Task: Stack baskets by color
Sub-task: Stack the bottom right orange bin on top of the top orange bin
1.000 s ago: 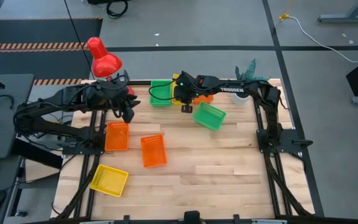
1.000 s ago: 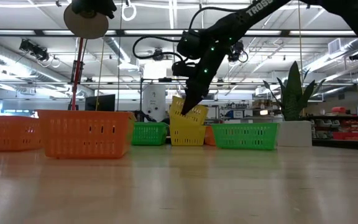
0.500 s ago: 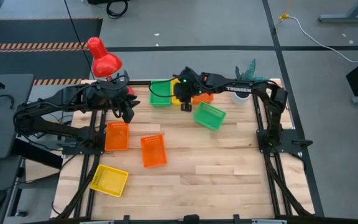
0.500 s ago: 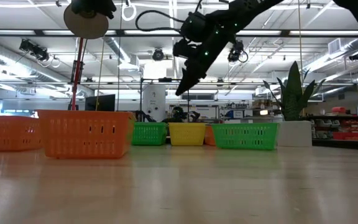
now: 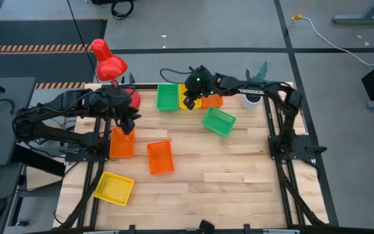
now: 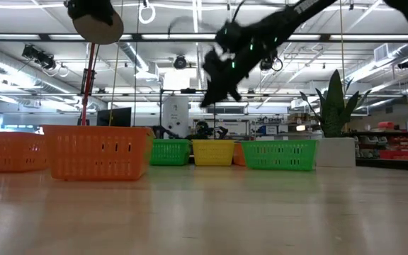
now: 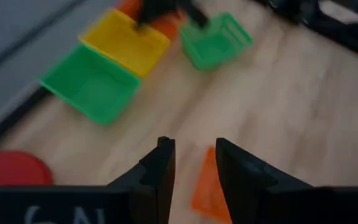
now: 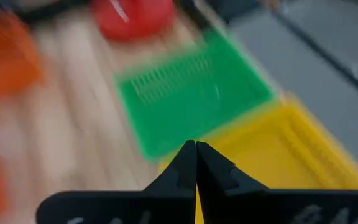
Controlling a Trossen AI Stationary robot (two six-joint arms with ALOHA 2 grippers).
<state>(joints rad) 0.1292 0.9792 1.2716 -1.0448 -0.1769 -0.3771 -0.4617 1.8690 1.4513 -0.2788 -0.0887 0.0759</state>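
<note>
A yellow basket [image 5: 182,104] [image 6: 213,152] stands at the table's far edge, between a green basket [image 5: 167,97] and an orange one [image 5: 214,101]. My right gripper [image 8: 196,152] [image 6: 208,103] hangs shut and empty above the yellow one. Another green basket [image 5: 218,121] sits askew just nearer. At the left, my left gripper [image 7: 194,155] [image 5: 128,125] is open, with nothing between its fingers, above an orange basket [image 5: 122,142]. A second orange basket [image 5: 160,157] and a yellow one [image 5: 114,188] lie nearer the front. All rest on their bottoms.
A red lamp [image 5: 108,62] rises at the far left corner, its red base [image 5: 132,97] beside my left arm. A white plant pot [image 5: 252,99] stands at the far right. Bare wood lies across the table's right and near parts.
My right gripper has let go of a yellow basket that it held tilted on the one at the far edge. That basket has dropped level into the lower one. The gripper has then risen clear and rolled.
</note>
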